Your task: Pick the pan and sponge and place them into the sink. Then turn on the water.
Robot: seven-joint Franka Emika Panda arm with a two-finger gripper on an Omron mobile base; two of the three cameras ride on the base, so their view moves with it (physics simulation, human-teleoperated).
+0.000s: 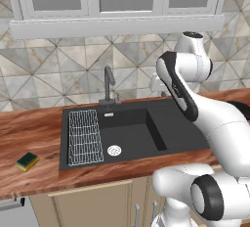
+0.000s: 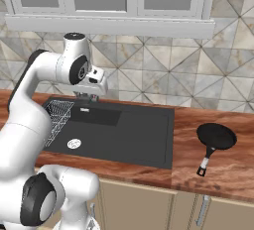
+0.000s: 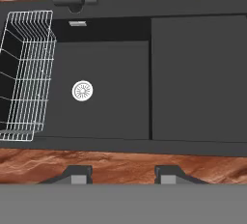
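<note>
At the centre of the left base view the black sink (image 1: 161, 128) is set into the wooden desk (image 1: 29, 128), with a white wire rack (image 1: 85, 137) at its left side and a round silver drain (image 1: 114, 150) on the basin floor. Behind it a dark faucet (image 1: 108, 86) is seen; no stream can be made out below the spout. At the lower left of that view the sponge (image 1: 27, 161) lies on the desk, well apart from the sink. Much of the right side is covered by the white arm, and only a dark sliver is left visible at the right edge. In the right base view the pan (image 2: 216, 137) is shown at the right on the desk, beside the sink, handle toward the lower edge. In the hand view the tool (image 3: 123, 175) is held above the sink's near rim; its fingers (image 3: 79, 175) are set apart, with nothing between them. The faucet is cut off at the top there.
</note>
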